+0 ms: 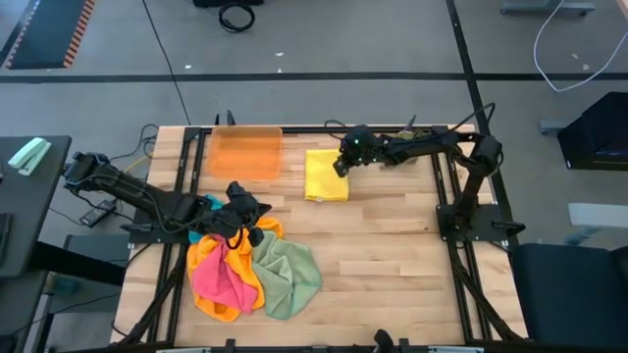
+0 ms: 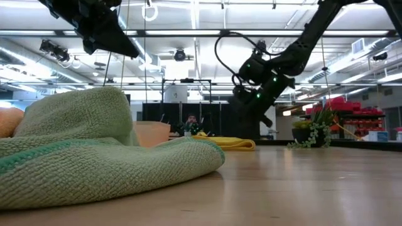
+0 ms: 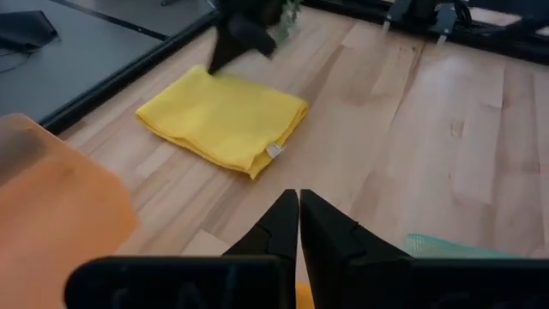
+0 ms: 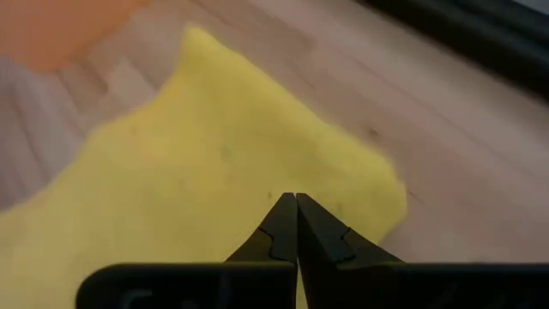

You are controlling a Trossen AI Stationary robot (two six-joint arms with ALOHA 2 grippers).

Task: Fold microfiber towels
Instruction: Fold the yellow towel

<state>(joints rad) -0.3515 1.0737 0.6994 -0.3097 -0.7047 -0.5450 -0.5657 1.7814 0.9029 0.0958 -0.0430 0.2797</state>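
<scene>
A: Where the right gripper [image 1: 340, 167] hangs, is it over the yellow towel [image 1: 327, 176]?

B: Yes, at that towel's far right corner. Its wrist view shows the two fingers [image 4: 283, 225] pressed tip to tip, nothing between them, with yellow cloth right below.

A: How does the yellow one lie?

B: Folded into a flat rectangle near the far middle of the table [image 1: 392, 265], just beside the orange tray [image 1: 246, 151] and apart from it. A small white tag [image 3: 274, 151] shows at one corner in the left wrist view.

A: And the left gripper [image 1: 238, 227]?

B: It sits above the far edge of the pile at the near left. Its fingers [image 3: 279, 227] are closed too, tips together, and I see no cloth pinched in them.

A: What is in the pile?

B: An orange towel [image 1: 204, 257], a pink towel [image 1: 221, 279] bunched on top of it, and a green towel [image 1: 289, 275] crumpled against their right side, all touching. A bit of teal towel [image 1: 212, 204] peeks out by the left arm, mostly hidden under it.

A: Anything from the low view?

B: The green towel fills the near left, heaped and rumpled. Behind it the tray and the yellow towel lie low on the table, the right gripper just above the yellow. A plant [image 2: 314, 129] stands at the far right.
</scene>
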